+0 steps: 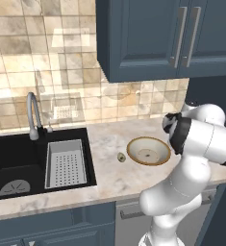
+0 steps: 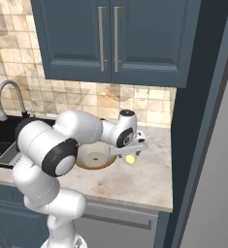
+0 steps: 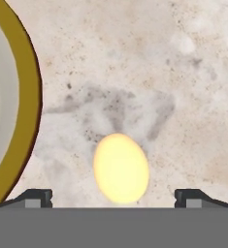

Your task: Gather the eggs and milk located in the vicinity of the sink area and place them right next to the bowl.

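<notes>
A pale yellow egg (image 3: 121, 168) lies on the marble counter just right of the bowl (image 3: 30, 97), a small gap away from its brown rim. My gripper (image 3: 113, 197) hangs straight over the egg, open, its fingertips (image 3: 38, 196) standing wide on either side without touching it. From the right base view the egg (image 2: 130, 159) shows just below the gripper (image 2: 129, 152), beside the bowl (image 2: 93, 167). The bowl (image 1: 129, 150) is cream inside and holds nothing. The milk is out of view.
The black sink (image 1: 18, 153) with its grey strainer basket (image 1: 64, 163) and curved faucet (image 1: 32, 113) lies left of the bowl. A small olive-grey round thing (image 1: 121, 156) sits between sink and bowl. Blue wall cabinets (image 2: 110, 38) hang above; a dark tall panel (image 2: 193, 145) bounds the counter's right end.
</notes>
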